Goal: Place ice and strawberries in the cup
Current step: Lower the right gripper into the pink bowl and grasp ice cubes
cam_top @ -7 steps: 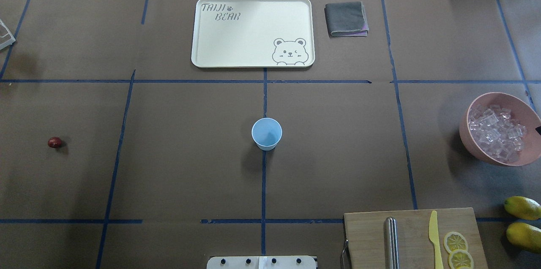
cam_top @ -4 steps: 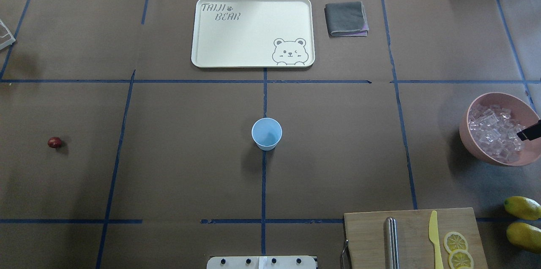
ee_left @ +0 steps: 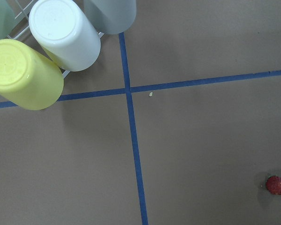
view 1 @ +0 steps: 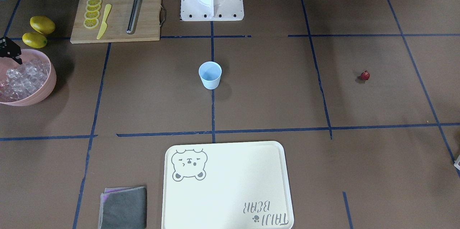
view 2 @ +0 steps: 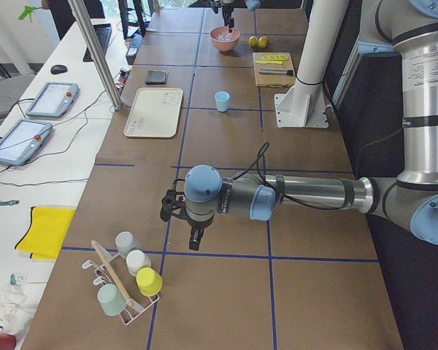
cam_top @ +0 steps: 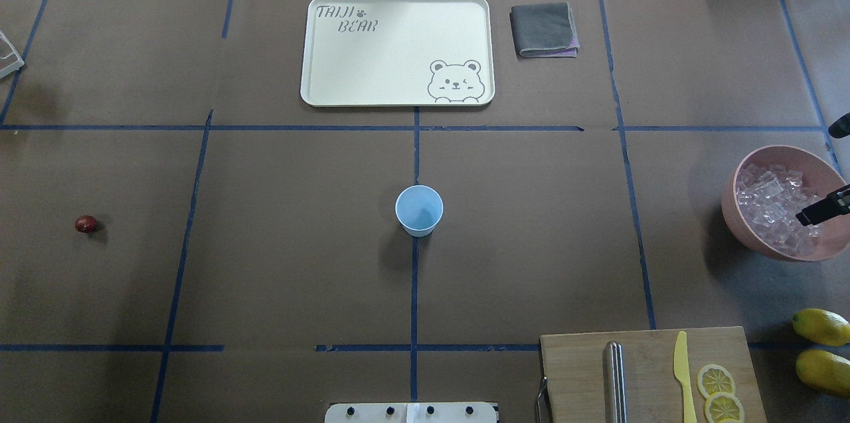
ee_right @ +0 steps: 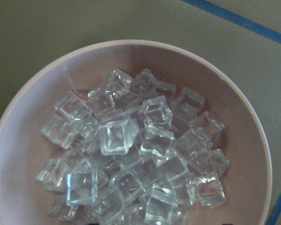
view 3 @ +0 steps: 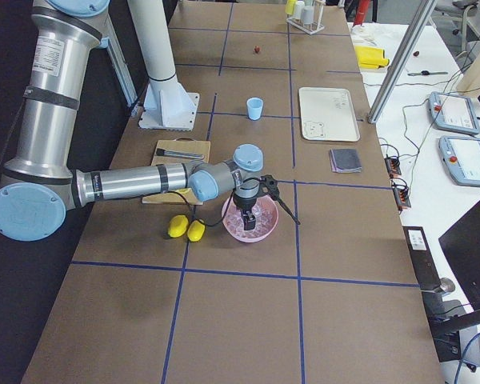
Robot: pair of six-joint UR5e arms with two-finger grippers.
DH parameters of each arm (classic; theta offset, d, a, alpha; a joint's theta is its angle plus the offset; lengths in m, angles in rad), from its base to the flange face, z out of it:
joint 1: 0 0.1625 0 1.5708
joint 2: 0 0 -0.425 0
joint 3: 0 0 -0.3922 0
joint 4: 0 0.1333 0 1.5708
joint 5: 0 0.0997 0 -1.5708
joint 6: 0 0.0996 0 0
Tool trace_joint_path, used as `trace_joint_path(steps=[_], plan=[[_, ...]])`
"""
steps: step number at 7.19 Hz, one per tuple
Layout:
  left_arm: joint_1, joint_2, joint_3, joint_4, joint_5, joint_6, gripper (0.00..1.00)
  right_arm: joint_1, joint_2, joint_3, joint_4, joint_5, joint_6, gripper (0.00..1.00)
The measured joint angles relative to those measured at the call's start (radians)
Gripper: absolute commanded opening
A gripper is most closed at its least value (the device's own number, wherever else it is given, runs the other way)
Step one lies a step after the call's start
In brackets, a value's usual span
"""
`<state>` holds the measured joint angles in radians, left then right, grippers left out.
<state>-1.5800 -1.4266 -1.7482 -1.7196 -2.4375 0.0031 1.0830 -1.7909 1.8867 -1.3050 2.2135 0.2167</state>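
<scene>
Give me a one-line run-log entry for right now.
right gripper: over ice in pink bowl | cup: empty | strawberry: on table | left gripper: above table, off strawberry

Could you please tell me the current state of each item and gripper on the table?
cup: upright, empty.
ice: piled in the pink bowl.
strawberry: lying on the table, untouched.
tray: empty.
cloth: folded.
right gripper: open, over the bowl.
left gripper: above the table; cannot tell if open.
</scene>
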Motion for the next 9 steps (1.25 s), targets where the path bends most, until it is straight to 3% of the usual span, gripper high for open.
trace_joint_path(steps=[2, 4, 9], plan=[[0.000, 0.000, 0.000, 0.000, 0.000, 0.000, 1.00, -0.012, 0.007, -0.015, 0.001, -0.012, -0.001, 0.81], [0.000, 0.000, 0.000, 0.000, 0.000, 0.000, 1.00, -0.015, 0.007, -0.022, 0.001, -0.015, -0.001, 0.64], [0.000, 0.001, -0.007, 0.000, 0.000, -0.001, 1.00, -0.022, 0.019, -0.037, 0.002, -0.017, 0.002, 0.55]])
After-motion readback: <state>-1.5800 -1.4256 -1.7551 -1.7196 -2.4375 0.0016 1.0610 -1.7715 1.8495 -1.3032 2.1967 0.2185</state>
